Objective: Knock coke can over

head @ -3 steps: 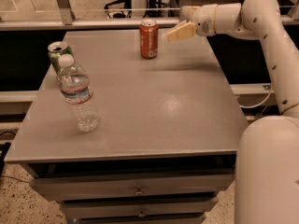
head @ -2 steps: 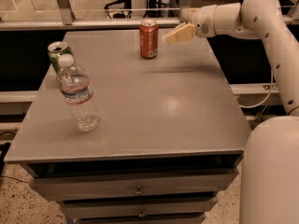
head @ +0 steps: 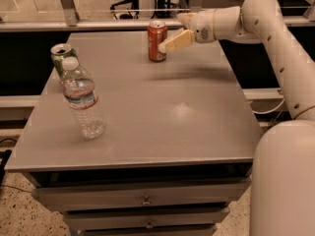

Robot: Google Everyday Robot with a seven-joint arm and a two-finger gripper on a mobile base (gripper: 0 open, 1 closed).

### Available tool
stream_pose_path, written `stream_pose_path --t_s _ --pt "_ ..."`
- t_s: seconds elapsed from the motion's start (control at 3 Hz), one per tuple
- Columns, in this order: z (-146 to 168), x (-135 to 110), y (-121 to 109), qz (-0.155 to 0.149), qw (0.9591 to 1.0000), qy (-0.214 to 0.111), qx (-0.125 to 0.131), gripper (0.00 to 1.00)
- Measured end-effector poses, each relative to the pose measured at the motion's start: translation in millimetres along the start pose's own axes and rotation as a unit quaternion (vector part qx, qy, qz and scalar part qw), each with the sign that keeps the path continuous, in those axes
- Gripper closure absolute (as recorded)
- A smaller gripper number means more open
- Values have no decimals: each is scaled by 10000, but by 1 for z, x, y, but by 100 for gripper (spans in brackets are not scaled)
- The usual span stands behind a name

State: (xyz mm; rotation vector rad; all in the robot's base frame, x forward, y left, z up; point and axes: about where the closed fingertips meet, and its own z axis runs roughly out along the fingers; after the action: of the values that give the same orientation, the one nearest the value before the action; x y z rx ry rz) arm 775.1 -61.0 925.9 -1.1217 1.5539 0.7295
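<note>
In the camera view the coke can [head: 156, 42] stands upright near the far edge of the table [head: 172, 117]. The gripper [head: 173, 32] is just right of it, jaws spread and holding nothing, with the lower fingertip [head: 163, 46] at the can's side. A green can [head: 61, 56] and a water bottle [head: 83, 100] stand at the left.

light: warm, overhead | glare: sheen on table [head: 181, 113] | shadow: soft, under gripper [head: 172, 36] beside coke can [head: 155, 39]

matt plastic claw [head: 166, 45] beside the glossy metal coke can [head: 156, 41], above a smooth table [head: 167, 122] with a clear plastic bottle [head: 82, 100].
</note>
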Motion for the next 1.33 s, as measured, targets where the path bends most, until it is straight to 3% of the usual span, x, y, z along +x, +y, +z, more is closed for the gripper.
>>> stream_pose_path --t_s 0.67,1.33 --pt "27 -12 26 -70 9979 -222 -602 0" --pt "43 -19 52 -56 9923 -440 -1153 0"
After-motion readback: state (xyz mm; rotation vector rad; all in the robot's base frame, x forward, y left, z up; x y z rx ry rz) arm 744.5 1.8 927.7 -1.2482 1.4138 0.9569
